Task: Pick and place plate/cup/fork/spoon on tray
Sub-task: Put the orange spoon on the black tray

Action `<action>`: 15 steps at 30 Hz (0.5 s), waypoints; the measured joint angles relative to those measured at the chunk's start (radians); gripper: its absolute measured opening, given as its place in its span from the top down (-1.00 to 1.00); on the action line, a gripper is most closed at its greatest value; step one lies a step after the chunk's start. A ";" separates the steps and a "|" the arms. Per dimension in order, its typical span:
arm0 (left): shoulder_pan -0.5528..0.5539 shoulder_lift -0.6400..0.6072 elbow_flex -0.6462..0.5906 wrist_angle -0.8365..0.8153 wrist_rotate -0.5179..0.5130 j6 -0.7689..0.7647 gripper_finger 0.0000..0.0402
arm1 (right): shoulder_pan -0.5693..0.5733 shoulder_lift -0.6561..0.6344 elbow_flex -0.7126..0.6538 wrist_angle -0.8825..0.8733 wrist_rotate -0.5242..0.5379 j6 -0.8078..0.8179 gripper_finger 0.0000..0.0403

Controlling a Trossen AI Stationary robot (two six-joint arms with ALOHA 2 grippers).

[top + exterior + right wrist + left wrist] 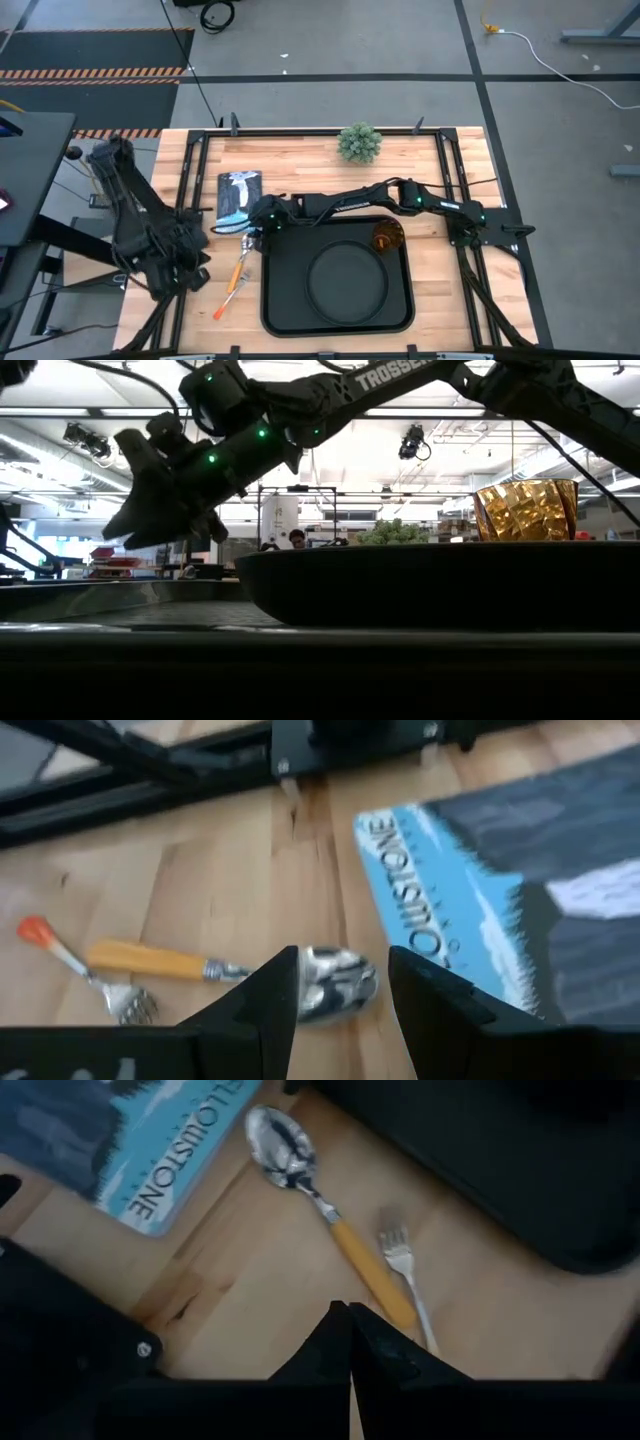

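Observation:
The black tray [276, 300] lies at the table's middle with the round plate [347, 280] on it and the amber cup [388, 237] standing in its far right corner. Left of the tray, the spoon [335, 985] and the fork [130, 1005] lie on the wood, the fork's tines beside the spoon's orange handle [370, 1270]. My right gripper [340, 990] reaches across the tray's far edge and stands open, slanting down, one finger on either side of the spoon's bowl. My left gripper [347, 1320] is shut above the wood near the two handles, holding nothing.
A blue printed booklet [238, 195] lies just beyond the spoon's bowl. A small green plant [359, 143] stands at the far edge. Black frame rails run along the table's left and right sides. Bare wood shows right of the tray.

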 joint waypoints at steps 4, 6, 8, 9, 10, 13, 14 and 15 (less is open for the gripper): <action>0.013 0.115 0.000 0.006 -0.012 -0.056 0.98 | -0.006 0.002 0.006 -0.014 -0.028 0.004 0.19; 0.025 0.174 0.000 0.029 -0.012 -0.057 0.97 | -0.007 0.001 0.009 -0.016 -0.019 -0.014 0.19; 0.046 0.222 0.000 0.057 -0.013 -0.057 0.93 | -0.007 0.001 0.009 -0.029 -0.001 -0.033 0.19; 0.058 0.246 0.000 0.070 -0.012 -0.056 0.90 | -0.007 0.002 0.008 -0.030 0.001 -0.043 0.19; 0.070 0.266 0.000 0.089 -0.009 -0.051 0.86 | -0.006 0.002 0.008 -0.027 0.000 -0.045 0.19; 0.106 0.321 0.000 0.118 0.001 -0.031 0.69 | -0.005 0.001 0.008 -0.026 -0.029 -0.049 0.19; 0.120 0.340 0.000 0.112 0.002 -0.033 0.64 | -0.004 0.001 0.008 -0.035 -0.037 -0.053 0.19; 0.133 0.357 -0.003 0.113 0.003 -0.034 0.59 | -0.002 0.001 0.008 -0.045 -0.038 -0.061 0.19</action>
